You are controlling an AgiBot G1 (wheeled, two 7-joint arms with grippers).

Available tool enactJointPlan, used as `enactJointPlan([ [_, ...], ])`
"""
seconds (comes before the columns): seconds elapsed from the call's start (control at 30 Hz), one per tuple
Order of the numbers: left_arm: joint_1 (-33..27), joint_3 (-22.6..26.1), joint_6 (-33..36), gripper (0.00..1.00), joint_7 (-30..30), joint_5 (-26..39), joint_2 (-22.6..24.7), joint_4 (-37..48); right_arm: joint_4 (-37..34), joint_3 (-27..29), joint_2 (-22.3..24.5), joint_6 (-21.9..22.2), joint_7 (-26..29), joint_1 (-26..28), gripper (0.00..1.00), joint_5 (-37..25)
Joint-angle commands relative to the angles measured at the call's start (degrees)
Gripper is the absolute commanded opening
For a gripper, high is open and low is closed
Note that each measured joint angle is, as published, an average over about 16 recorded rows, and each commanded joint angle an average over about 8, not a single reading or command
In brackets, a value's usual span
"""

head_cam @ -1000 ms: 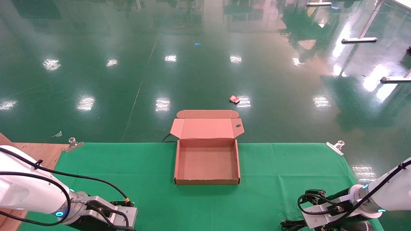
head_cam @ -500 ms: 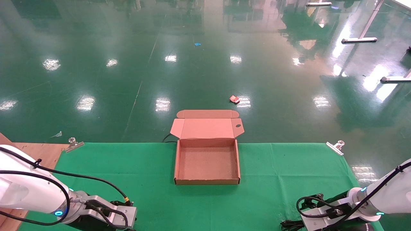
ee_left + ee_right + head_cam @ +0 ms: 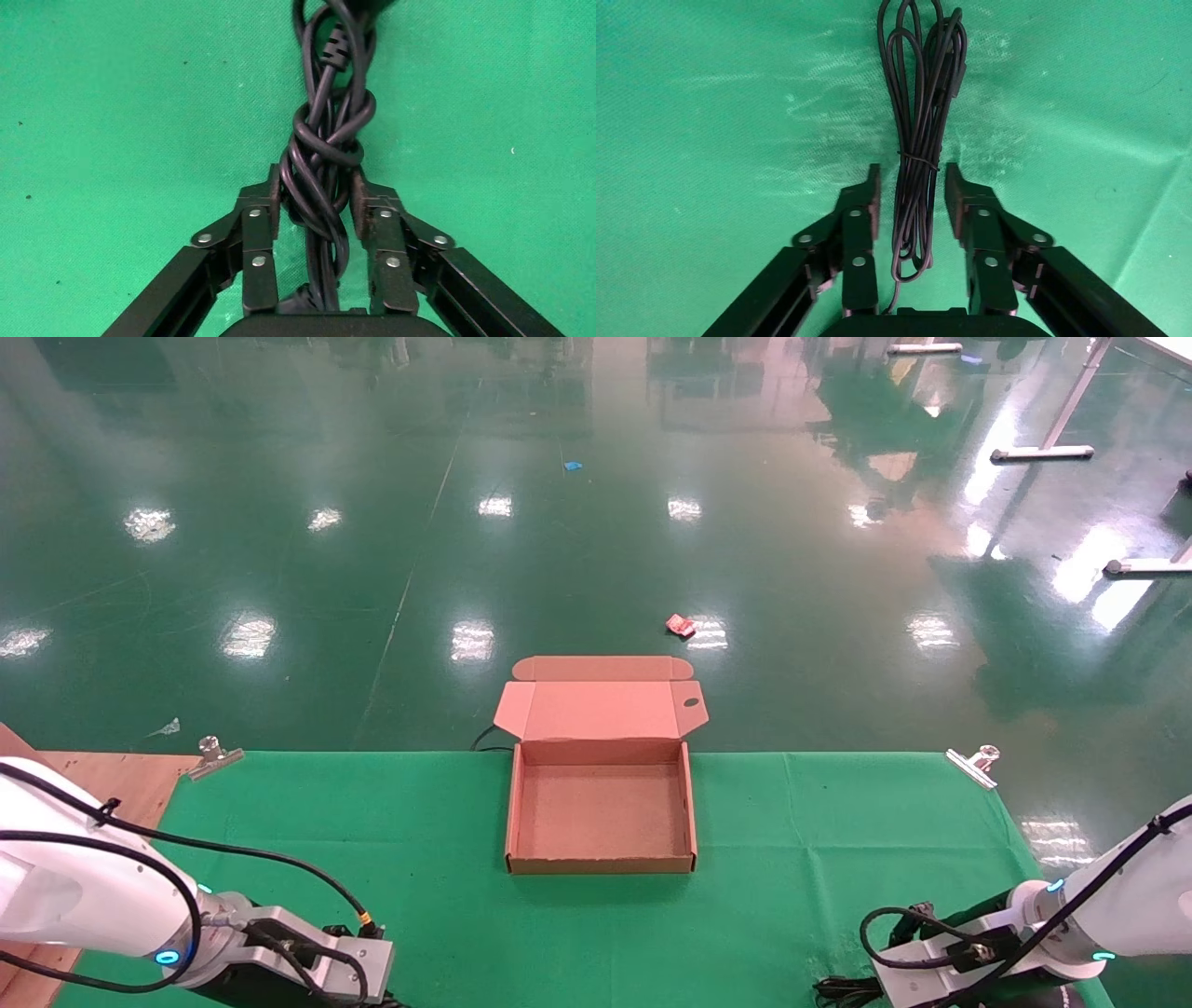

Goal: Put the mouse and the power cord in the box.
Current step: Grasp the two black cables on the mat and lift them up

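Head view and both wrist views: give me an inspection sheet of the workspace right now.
Surface: green cloth over the table, held by two clips at the far corners.
Job's things: box open and empty, lid folded back; power cord bundled on the cloth; mouse body not seen.
Clutter: nothing seen on the cloth.
Grippers: left pincer open, straddling the power cord; right pincer open, straddling a thin wire.
Cables: thin wire coiled and tied; a dark cable behind the box.
Surroundings: shiny green floor with a red scrap.
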Motion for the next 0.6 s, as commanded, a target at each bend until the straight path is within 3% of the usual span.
enactJointPlan([
  [0.03, -0.1, 0.0, 0.1, 0.00, 0.2, 0.0, -0.1, 0.1, 0.0, 0.0, 0.0, -0.1, 0.1, 0.0, 0.00, 0.0],
  [0.6, -1.6, 0.0, 2.6, 0.00, 0.9, 0.1, -0.7, 0.3, 0.2, 0.4, 0.7, -2.6, -0.2, 1.1, 0.00, 0.5],
])
